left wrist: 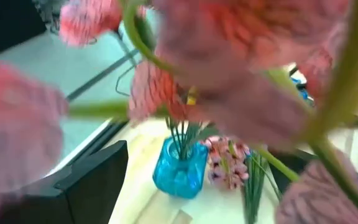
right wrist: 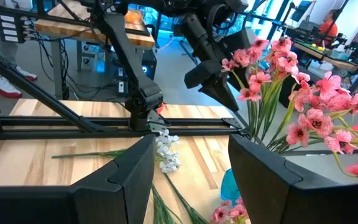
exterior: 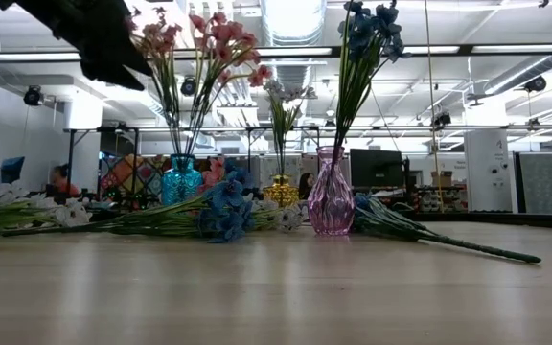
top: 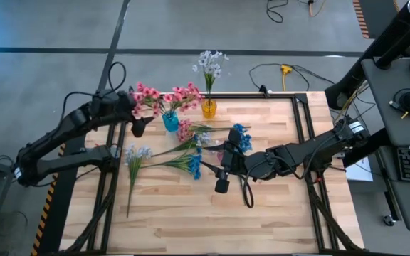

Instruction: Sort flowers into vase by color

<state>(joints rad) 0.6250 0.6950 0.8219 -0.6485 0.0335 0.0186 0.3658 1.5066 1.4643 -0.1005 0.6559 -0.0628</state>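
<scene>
The pink-bloomed sprays on thin green stems (top: 164,97) stand in the small blue glass vase (top: 170,121) at the table's far left – top-heavy, blooms leaning wide. The left gripper (top: 138,115) hovers just beside them; its fingers are open, gripping no stem. A snagged bloom could tip the vase. The right gripper (right wrist: 188,168), fingers spread and empty, waits mid-table – near the pink glass vase (exterior: 331,192) and the loose blue sprays (top: 194,162).

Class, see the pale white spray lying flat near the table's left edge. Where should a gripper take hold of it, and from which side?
Probably mid-stem on the pale white spray, from straight above, fingers across the stem: it lies flat, with bare wood either side there, clear of the blue sprays. The left gripper is nearer.
</scene>
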